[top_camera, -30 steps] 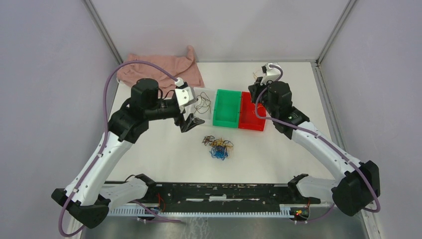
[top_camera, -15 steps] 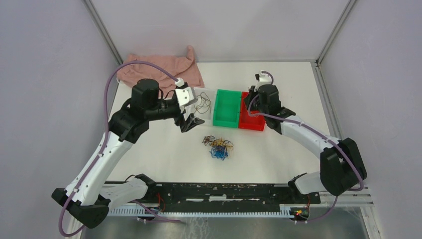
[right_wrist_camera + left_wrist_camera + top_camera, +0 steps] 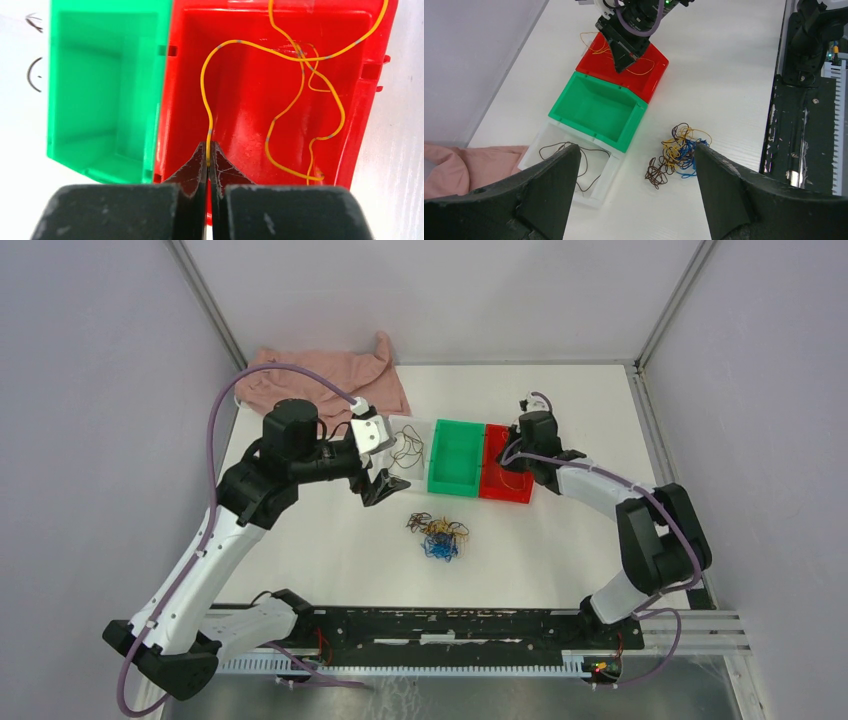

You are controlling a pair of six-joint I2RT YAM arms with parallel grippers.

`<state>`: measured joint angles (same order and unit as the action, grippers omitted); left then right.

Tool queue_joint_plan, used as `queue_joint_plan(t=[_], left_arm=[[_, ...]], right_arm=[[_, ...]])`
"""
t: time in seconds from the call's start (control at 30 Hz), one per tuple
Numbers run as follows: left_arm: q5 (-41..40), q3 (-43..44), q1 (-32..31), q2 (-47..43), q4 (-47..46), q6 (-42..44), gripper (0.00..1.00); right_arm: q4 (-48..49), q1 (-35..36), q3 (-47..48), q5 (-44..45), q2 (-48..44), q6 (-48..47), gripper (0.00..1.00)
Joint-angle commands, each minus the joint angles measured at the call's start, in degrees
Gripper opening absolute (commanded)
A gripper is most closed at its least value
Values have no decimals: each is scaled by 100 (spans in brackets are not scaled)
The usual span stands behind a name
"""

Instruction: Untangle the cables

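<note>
A tangle of yellow, blue and brown cables [image 3: 438,537] lies on the table in front of the bins; it also shows in the left wrist view [image 3: 678,154]. My right gripper [image 3: 208,150] is shut on a yellow cable [image 3: 280,85] that loops inside the red bin [image 3: 497,480]. In the top view the right gripper [image 3: 512,462] sits over that bin. A brown cable [image 3: 569,159] lies in the white bin [image 3: 404,430]. My left gripper [image 3: 381,486] is open and empty, hovering left of the tangle.
An empty green bin [image 3: 456,457] stands between the white bin and the red bin. A pink cloth [image 3: 322,378] lies at the back left. The black rail [image 3: 440,625] runs along the near edge.
My right arm has lowered its gripper down into the red bin, still holding the yellow cable. The left arm has not moved.
</note>
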<state>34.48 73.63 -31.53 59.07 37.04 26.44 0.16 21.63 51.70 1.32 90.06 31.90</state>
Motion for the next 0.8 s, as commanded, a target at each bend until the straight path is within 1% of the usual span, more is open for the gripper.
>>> queue_joint_plan(t=[0.0, 0.13, 0.33, 0.47, 0.53, 0.63, 0.7, 0.77], left_arm=[[-64, -16, -8, -105, -280, -42, 90], [-66, -24, -4, -106, -280, -51, 91], [-69, -24, -3, -89, -282, -34, 90], [-64, -30, -2, -84, -285, -21, 91], [-64, -24, -7, -80, -284, -8, 90], [-55, -24, -7, -72, -280, -9, 90], [-42, -32, -3, -79, -282, 0, 90], [-34, -32, -5, -80, -284, 1, 90]], right_arm=[[-172, -203, 421, -450, 244, 272, 1], [-172, -237, 506, -440, 320, 240, 12], [-480, -249, 835, -394, 404, 3, 33], [-702, -247, 918, -431, 220, -168, 42], [-781, -247, 886, -433, 35, -228, 45], [-1078, -252, 980, -314, -147, -353, 46], [-1424, -251, 1191, -97, -204, -425, 45], [-1508, -247, 1269, 120, -290, -454, 44]])
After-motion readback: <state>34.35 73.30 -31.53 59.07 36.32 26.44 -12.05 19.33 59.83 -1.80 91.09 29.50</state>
